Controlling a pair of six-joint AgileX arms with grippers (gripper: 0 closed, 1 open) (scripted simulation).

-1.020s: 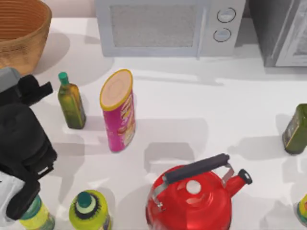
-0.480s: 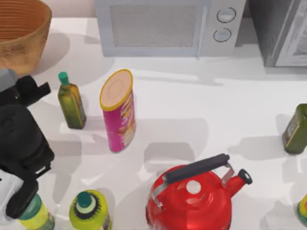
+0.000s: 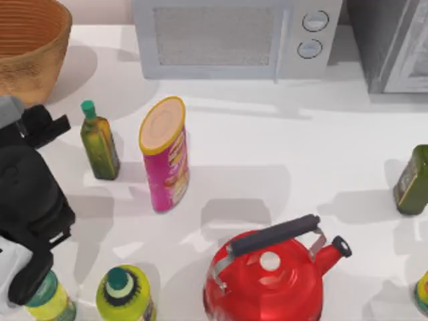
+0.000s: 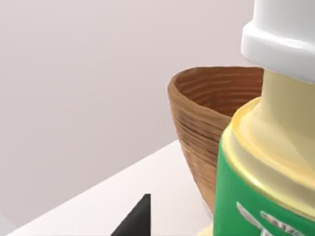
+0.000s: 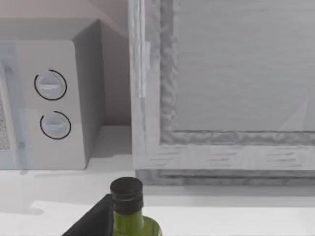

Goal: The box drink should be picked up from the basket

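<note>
The basket (image 3: 30, 47) is a round light-brown wicker bowl at the table's far left corner, and its ribbed inside and thick rim (image 4: 206, 98) fill the middle of the left wrist view. The box drink is hidden from these views. My left gripper (image 3: 48, 126) is the black part at the left edge of the table, a short way in front of the basket and beside a small green oil bottle (image 3: 99, 144). A green-labelled bottle with a white cap (image 4: 275, 147) stands very close to the left wrist camera, covering part of the basket.
A microwave (image 3: 227, 40) and a second grey appliance (image 3: 394, 47) line the back. A pink chip can (image 3: 164, 157) leans mid-table, with a red kettle (image 3: 267, 274) at the front. Yellow-green bottles (image 3: 124, 294) stand front left, and a dark green bottle (image 3: 411, 180) sits at the right edge.
My left arm has drifted slightly to the left. Nothing else on the table has moved.
</note>
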